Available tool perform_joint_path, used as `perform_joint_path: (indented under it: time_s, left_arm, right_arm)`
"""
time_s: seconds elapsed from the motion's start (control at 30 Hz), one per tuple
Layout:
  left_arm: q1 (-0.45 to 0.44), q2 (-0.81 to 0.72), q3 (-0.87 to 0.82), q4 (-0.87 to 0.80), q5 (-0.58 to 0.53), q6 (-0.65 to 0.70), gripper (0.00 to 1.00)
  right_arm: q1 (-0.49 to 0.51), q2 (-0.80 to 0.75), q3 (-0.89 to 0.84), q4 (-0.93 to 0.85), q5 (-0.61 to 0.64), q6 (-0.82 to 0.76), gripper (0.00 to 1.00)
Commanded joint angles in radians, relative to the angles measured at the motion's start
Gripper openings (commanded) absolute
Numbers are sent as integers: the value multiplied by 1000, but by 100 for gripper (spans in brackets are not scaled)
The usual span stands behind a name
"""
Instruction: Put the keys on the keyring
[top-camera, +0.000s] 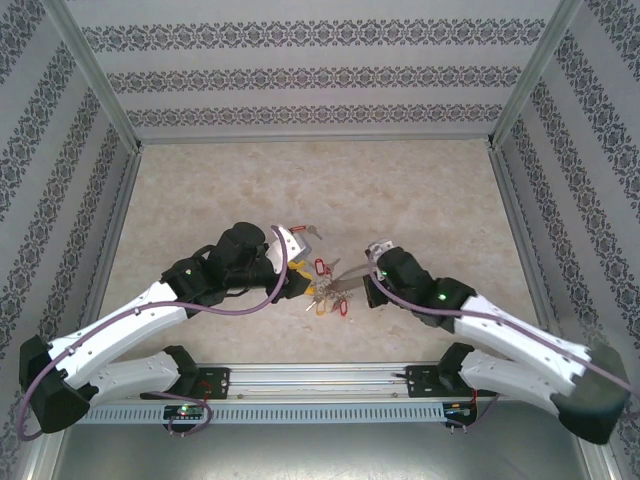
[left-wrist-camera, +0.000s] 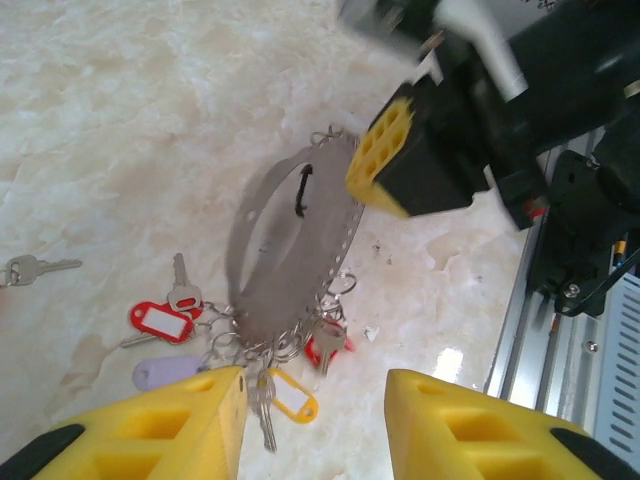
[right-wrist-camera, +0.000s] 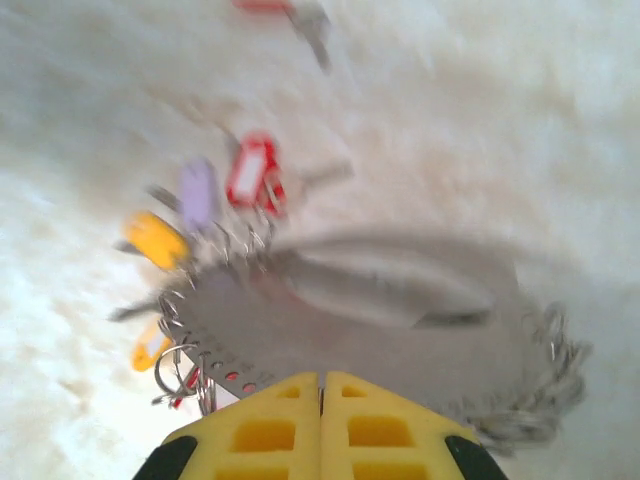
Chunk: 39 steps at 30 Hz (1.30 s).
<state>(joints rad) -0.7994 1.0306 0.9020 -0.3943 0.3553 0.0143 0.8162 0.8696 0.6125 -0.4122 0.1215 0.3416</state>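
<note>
left gripper: one, jaws apart, holding nothing.
loose key: one, on the table well left of the ring, partly cut off.
tagged keys: at least five tags counted, two or more red, two yellow, one lilac; some overlap.
keyring: one, mid-table, tilted.
right gripper: one, clamped on the keyring's edge; blurred.
</note>
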Motion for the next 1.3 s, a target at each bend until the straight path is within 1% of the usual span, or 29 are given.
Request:
perform_joint_path:
  time_s: [0.0, 0.1, 0.17, 0.3, 0.4, 0.5, 0.67, 0.77, 0.9, 1.07, 1.27]
  left_arm:
    - [-12, -35, 64, -35, 51, 15, 36]
    - [-12, -61, 89, -41, 96, 36, 33]
    - [-12, -76, 101, -33, 140, 49, 33]
    - [-12, -107, 96, 38, 253, 58, 32]
    - [-13, -116, 97, 85, 314, 56, 30]
    - [-12, -126, 94, 120, 352, 60, 25]
    - [-12, -120, 94, 112, 324, 86, 25]
    - [-12, -125, 76, 132, 268, 109, 29]
    - [-12, -140, 43, 179, 220, 133, 35]
    - [-12, -144, 23, 222, 200, 146, 42]
    - [-12, -162, 8, 251, 198, 152, 42]
  right_arm:
    - [15, -167, -34, 146, -100, -197, 0]
    - [14, -260, -36, 232, -184, -247, 0]
    - [10, -269, -17, 275, -260, -258, 0]
    - [8, -208, 32, 382, -427, -255, 0]
    - [8, -148, 74, 461, -539, -253, 0]
    - [8, -104, 104, 526, -599, -254, 0]
    - [-10, -53, 136, 644, -678, -229, 0]
    - [-15, -26, 151, 680, -726, -212, 0]
    - [-19, -17, 151, 710, -754, -188, 0]
    - [-20, 0, 159, 742, -816, -152, 0]
    - [-25, 27, 170, 763, -863, -126, 0]
